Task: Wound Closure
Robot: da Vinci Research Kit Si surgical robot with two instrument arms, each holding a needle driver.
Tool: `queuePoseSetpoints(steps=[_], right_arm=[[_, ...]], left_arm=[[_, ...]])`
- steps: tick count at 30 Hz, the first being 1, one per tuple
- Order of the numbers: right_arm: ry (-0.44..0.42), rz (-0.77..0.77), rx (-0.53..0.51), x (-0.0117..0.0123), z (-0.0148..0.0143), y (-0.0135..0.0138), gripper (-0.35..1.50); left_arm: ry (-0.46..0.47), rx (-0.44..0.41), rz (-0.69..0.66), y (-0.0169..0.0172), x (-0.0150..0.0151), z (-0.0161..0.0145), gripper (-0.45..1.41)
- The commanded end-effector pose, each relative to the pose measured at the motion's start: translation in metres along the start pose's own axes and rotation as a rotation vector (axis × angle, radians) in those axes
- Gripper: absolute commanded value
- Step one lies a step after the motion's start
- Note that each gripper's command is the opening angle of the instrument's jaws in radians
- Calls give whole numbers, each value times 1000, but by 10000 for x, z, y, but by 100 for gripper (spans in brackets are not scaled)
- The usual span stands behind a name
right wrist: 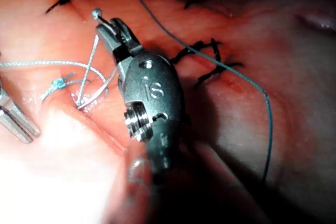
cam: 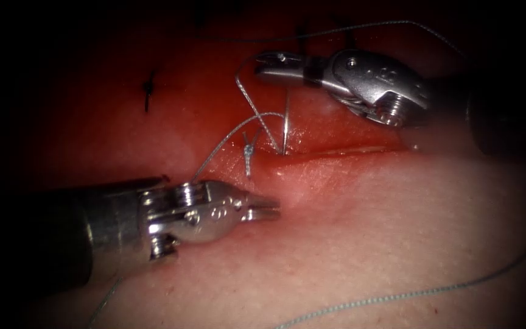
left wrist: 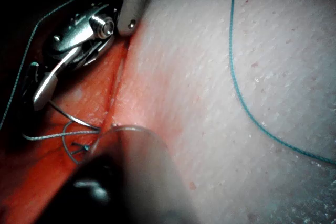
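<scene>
You have two tools in view: the left tool (cam: pixel 262 211) and the right tool (cam: pixel 275 63). One needle (cam: pixel 285 125), one thread (cam: pixel 397 297), one knot (cam: pixel 248 151) near the cut, one tissue (cam: pixel 366 231).

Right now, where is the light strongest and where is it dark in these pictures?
Endoscope view: light pools centrally, edges dark; glare on the right end effector, shut on the needle, and on the open, empty left end effector; the needle glints, standing in the cut. Right wrist view: harsh light washes the tissue. Left wrist view: glare on the right end effector.
</scene>
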Motion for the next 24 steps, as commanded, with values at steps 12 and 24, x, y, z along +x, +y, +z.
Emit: queuePoseSetpoints(steps=[12,24], right_arm=[[-24,172,38,-5,18,-6,-35],[-55,219,92,-9,18,-21,-35]], left_arm=[[5,-5,6,-2,-1,3,19],[2,-4,8,-2,-4,-1,19]])
